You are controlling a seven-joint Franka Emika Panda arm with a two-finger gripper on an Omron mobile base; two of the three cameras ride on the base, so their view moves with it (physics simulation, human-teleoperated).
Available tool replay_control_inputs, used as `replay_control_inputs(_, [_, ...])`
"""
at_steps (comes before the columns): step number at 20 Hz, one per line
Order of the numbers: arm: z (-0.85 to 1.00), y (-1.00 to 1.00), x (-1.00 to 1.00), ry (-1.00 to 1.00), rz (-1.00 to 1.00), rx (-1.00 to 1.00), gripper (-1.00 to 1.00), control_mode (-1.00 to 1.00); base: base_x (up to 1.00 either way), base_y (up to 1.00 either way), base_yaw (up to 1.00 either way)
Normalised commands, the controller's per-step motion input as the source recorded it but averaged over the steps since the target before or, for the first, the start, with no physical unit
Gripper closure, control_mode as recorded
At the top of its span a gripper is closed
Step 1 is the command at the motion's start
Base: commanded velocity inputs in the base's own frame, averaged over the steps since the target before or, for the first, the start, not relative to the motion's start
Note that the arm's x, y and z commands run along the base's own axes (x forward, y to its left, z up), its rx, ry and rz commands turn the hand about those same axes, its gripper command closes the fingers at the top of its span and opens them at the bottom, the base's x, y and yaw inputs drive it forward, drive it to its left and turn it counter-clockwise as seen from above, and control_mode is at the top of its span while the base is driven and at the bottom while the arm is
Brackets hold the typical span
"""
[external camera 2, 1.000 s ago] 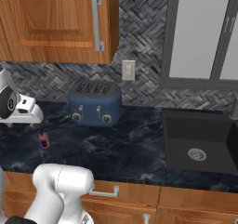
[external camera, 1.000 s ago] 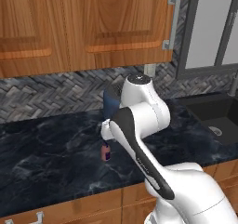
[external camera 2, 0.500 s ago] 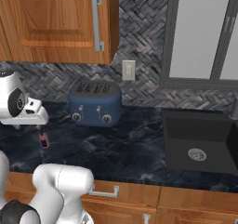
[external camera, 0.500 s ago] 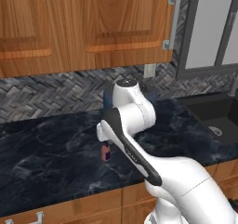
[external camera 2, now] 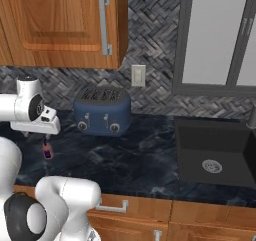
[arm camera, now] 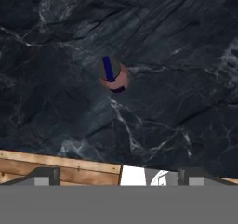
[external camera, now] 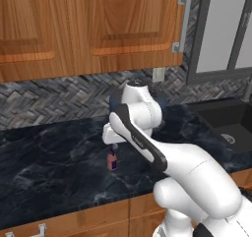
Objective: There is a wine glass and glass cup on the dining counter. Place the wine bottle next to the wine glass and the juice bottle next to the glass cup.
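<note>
Hand [external camera: 114, 141] had swung in above juice bottle [external camera: 112, 161] on counter [external camera: 54, 167], fingers apart; pickup looked next.

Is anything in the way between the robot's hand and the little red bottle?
No. The hand hangs open right above the juice bottle, which stands alone on the dark counter, and nothing visible sits between them.

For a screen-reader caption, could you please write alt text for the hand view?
Seen from straight above, a small red-pink juice bottle with a dark blue label stands upright on a black marbled stone counter. The counter's wooden front edge crosses the bottom of the view.
</note>
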Motion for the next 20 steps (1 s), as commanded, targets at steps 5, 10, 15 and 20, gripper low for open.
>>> replay_control_inputs(5, [-0.22,0.14,0.24,0.00,0.00,0.00,-1.00,-1.00,0.00,0.00,0.00])
replay_control_inputs(10, [-0.22,0.12,0.25,0.00,0.00,0.00,-1.00,-1.00,0.00,0.00,0.00])
replay_control_inputs(15, [-0.22,0.09,0.20,0.00,0.00,0.00,-1.00,-1.00,0.00,0.00,0.00])
replay_control_inputs(20, [-0.24,0.08,0.16,-0.01,0.00,-0.03,-1.00,-1.00,0.00,0.00,0.00])
